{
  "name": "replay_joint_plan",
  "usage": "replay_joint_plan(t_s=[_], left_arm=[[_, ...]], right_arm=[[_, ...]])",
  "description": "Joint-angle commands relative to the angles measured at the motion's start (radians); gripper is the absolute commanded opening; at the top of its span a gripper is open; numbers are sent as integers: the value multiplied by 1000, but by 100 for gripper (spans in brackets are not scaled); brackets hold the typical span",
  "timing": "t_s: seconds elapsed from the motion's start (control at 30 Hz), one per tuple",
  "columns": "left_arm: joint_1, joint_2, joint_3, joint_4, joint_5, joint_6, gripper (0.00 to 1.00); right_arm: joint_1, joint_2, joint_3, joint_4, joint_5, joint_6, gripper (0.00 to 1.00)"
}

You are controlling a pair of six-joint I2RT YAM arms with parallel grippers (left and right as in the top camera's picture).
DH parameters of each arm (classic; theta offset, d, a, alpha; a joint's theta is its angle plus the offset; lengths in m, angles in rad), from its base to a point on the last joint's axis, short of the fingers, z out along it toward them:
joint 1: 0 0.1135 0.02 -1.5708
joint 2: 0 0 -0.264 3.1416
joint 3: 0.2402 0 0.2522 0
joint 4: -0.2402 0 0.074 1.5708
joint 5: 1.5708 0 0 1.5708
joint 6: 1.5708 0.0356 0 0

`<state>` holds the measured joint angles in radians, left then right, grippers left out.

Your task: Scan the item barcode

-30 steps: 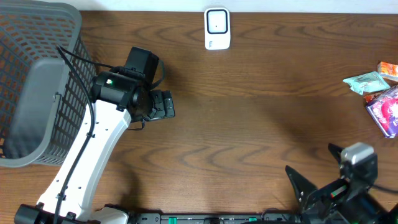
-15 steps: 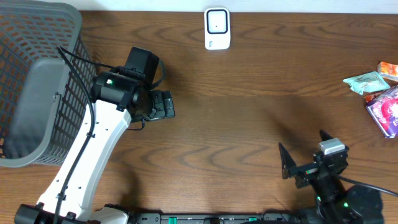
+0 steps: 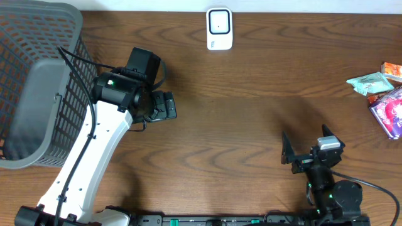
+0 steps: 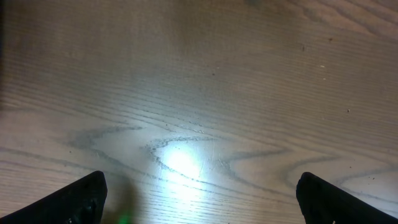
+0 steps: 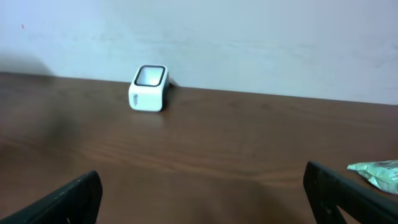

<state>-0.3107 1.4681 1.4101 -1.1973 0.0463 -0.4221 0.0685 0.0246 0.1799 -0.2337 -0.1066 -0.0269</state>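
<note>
The items lie at the table's right edge: a pale green packet (image 3: pixel 370 81), an orange pack (image 3: pixel 392 69) and a purple-pink packet (image 3: pixel 388 110). A white barcode scanner (image 3: pixel 219 28) stands at the far middle edge. The right wrist view shows the scanner (image 5: pixel 149 88) ahead on the left and the green packet (image 5: pixel 379 173) at its right border. My right gripper (image 3: pixel 306 149) is open near the front edge, well short of the items, with only table between its fingers (image 5: pixel 200 175). My left gripper (image 3: pixel 164 105) hangs open over bare wood (image 4: pixel 200 182), holding nothing.
A large grey mesh basket (image 3: pixel 31 81) fills the far left corner beside the left arm. A pale wall rises behind the scanner. Brown wood table (image 3: pixel 251 113) lies between the two arms.
The right arm has drawn in from the front right corner, swung round and now points toward the far edge. The left arm has not moved.
</note>
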Motion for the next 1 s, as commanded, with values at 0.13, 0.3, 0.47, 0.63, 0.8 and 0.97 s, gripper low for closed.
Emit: replay_joint_plan(t_s=[0.13,0.3,0.47,0.63,0.8,0.97], left_arm=[[-3,2,-2,-3,-9,6,98],[-3,2,-2,-3,-9,6,98],[-3,2,-2,-3,-8,6,98],[-3,2,-2,-3,-9,6,98],[-3,2,-2,-3,-8,6,98],[-3,2,-2,-3,-8,6,98]], right_arm=[[-26,-19,-88,97,11,-4,99],[-46,-19,-158,201,11,-4,99],[-50,-19,-174,215,20,-5,99],[-57,-19,-174,194,47,-4,99],[-64,-19,-174,159,64,8,99],[-75,-19,-174,156,105,129,99]])
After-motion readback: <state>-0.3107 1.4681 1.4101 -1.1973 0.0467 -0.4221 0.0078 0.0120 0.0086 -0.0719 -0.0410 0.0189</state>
